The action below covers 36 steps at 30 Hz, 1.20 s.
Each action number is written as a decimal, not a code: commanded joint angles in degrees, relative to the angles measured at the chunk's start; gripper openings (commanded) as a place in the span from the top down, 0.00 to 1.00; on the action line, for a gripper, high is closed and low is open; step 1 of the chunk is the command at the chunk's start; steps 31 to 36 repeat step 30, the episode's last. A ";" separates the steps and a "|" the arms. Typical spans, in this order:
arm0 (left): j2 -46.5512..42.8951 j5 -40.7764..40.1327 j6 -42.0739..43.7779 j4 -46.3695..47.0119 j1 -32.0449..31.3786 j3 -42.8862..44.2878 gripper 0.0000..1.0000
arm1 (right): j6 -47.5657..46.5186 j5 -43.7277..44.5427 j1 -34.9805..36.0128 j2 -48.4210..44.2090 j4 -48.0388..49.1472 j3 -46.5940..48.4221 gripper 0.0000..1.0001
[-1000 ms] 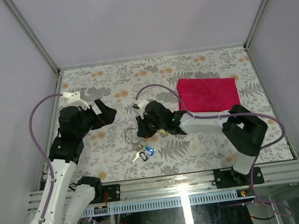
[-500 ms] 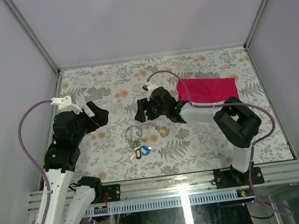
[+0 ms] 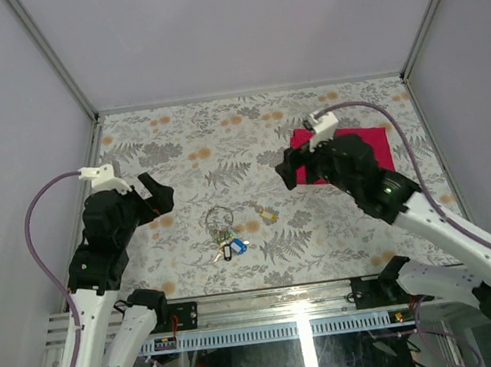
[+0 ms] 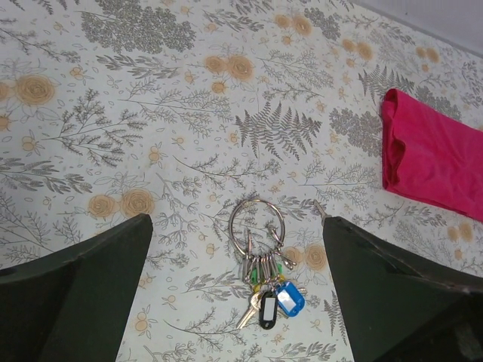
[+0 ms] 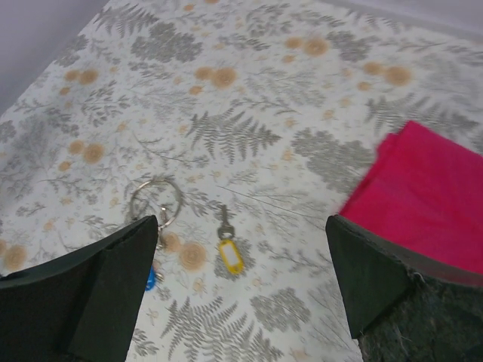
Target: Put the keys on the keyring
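Note:
The silver keyring (image 4: pixel 256 225) lies flat on the floral table with several keys (image 4: pixel 270 296) strung on it, among them a blue tag (image 4: pixel 289 299) and a black tag. One yellow-headed key (image 5: pixel 229 250) lies loose just right of the keyring (image 5: pixel 156 199), apart from it. From above, the keyring (image 3: pixel 218 215) and the loose yellow key (image 3: pixel 265 214) sit mid-table. My left gripper (image 4: pixel 236 220) hovers open to the left of the ring, holding nothing. My right gripper (image 5: pixel 241 224) is open and empty, raised over the left edge of the red cloth. In the top view the left gripper (image 3: pixel 153 195) is left of the ring, the right gripper (image 3: pixel 293 167) up and to its right.
A red cloth (image 3: pixel 359 147) lies folded at the back right of the table, under and beside the right arm. The red cloth (image 5: pixel 432 202) fills the right side of the right wrist view. Grey walls close the table on three sides.
My right gripper has opened and pulled up and to the right, away from the keyring, and the yellow key now lies uncovered. The left arm has drawn back slightly to the left.

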 commanded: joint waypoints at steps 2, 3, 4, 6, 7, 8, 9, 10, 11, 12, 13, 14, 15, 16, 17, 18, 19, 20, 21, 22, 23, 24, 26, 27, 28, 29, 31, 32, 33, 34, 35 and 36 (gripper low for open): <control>-3.89 -1.53 1.79 -1.07 0.11 1.73 0.00 | -4.94 12.52 -0.06 -15.06 -11.54 -4.67 0.01; -4.64 -1.43 1.85 -0.73 0.15 1.41 0.00 | -5.29 13.43 -0.06 -18.24 -12.43 -5.75 0.01; -5.32 -1.56 1.78 -0.29 0.20 0.87 0.00 | -5.60 14.35 -0.07 -21.13 -13.36 -6.71 0.01; -6.64 -2.03 1.40 0.73 0.16 -0.47 0.00 | -6.35 16.88 -0.06 -26.78 -15.13 -8.72 0.01; -7.28 -2.76 1.06 1.08 0.15 -1.30 0.00 | -6.39 19.14 -0.10 -29.26 -15.85 -9.74 0.01; -7.73 -4.31 0.22 1.21 0.18 -1.77 0.00 | -5.99 21.57 -0.08 -31.72 -16.51 -10.82 0.01; -8.07 -5.58 -0.41 1.23 0.17 -2.17 0.00 | -5.57 24.08 -0.10 -33.94 -17.25 -11.81 0.01; -8.36 -6.25 -0.74 1.23 0.16 -2.52 0.00 | -5.45 25.94 -0.06 -36.26 -18.10 -12.85 0.01; -8.61 -6.59 -0.83 1.23 0.16 -2.88 0.00 | -5.33 26.84 -0.07 -38.20 -18.76 -13.56 0.01; -8.95 -6.97 -0.99 1.47 0.17 -3.30 0.00 | -5.23 27.25 -0.07 -39.95 -18.98 -14.23 0.01; -9.47 -7.11 -1.19 1.80 0.20 -3.86 0.00 | -5.53 27.11 -0.06 -41.82 -18.83 -14.36 0.01; -10.10 -6.76 -1.15 2.28 0.16 -4.55 0.00 | -5.77 27.10 -0.09 -42.74 -18.54 -14.27 0.01; -10.78 -6.34 -0.88 2.86 0.16 -5.24 0.00 | -5.95 26.79 -0.06 -43.33 -17.89 -14.40 0.01; -11.46 -6.12 -0.68 3.44 0.18 -6.03 0.00 | -6.05 26.30 -0.06 -43.49 -17.82 -14.49 0.01; -11.98 -6.03 -0.50 3.88 0.15 -6.74 0.00 | -6.19 25.72 -0.06 -43.28 -17.96 -14.64 0.01; -12.33 -5.88 -0.37 4.02 0.18 -7.00 0.00 | -6.05 25.38 -0.08 -42.81 -18.44 -14.58 0.01; -12.48 -5.74 -0.23 3.92 0.18 -6.94 0.00 | -5.88 25.40 -0.06 -42.02 -19.24 -14.12 0.01; -12.42 -5.69 -0.23 3.87 0.16 -6.96 0.00 | -5.57 25.75 -0.06 -41.25 -19.81 -13.65 0.01; -12.39 -5.58 -0.34 3.87 0.20 -6.95 0.00 | -5.27 26.18 -0.06 -40.62 -20.15 -13.37 0.01; -12.43 -5.46 -0.45 3.94 0.19 -7.03 0.00 | -5.07 26.67 -0.06 -40.12 -20.03 -13.30 0.01; -12.52 -5.57 -0.57 3.88 0.16 -7.05 0.00 | -4.89 26.84 -0.06 -39.71 -19.90 -13.29 0.01; -12.59 -5.74 -0.67 3.87 0.16 -7.19 0.00 | -4.79 26.71 -0.10 -39.47 -19.87 -13.22 0.01; -12.71 -6.01 -0.82 3.87 0.15 -7.23 0.00 | -4.72 26.03 -0.06 -39.14 -19.87 -13.24 0.01; -12.57 -6.18 -0.85 3.85 0.15 -7.23 0.00 | -4.65 26.09 -0.06 -39.05 -19.95 -13.21 0.01; -12.57 -6.34 -0.85 3.78 0.20 -7.24 0.00 | -4.58 26.24 -0.11 -39.04 -19.88 -13.25 0.01; -12.49 -6.34 -0.91 3.75 0.16 -7.25 0.00 | -4.65 26.31 -0.06 -39.03 -19.76 -13.29 0.01; -12.40 -6.42 -0.85 3.77 0.16 -7.25 0.00 | -4.78 26.25 -0.12 -39.18 -19.59 -13.41 0.01; -12.40 -6.42 -0.85 3.77 0.16 -7.25 0.00 | -4.78 26.25 -0.12 -39.18 -19.59 -13.41 0.01; -12.40 -6.42 -0.85 3.77 0.16 -7.25 0.00 | -4.78 26.25 -0.12 -39.18 -19.59 -13.41 0.01; -12.40 -6.42 -0.85 3.77 0.16 -7.25 0.00 | -4.78 26.25 -0.12 -39.18 -19.59 -13.41 0.01; -12.40 -6.42 -0.85 3.77 0.16 -7.25 0.00 | -4.78 26.25 -0.12 -39.18 -19.59 -13.41 0.01; -12.40 -6.42 -0.85 3.77 0.16 -7.25 0.00 | -4.78 26.25 -0.12 -39.18 -19.59 -13.41 0.01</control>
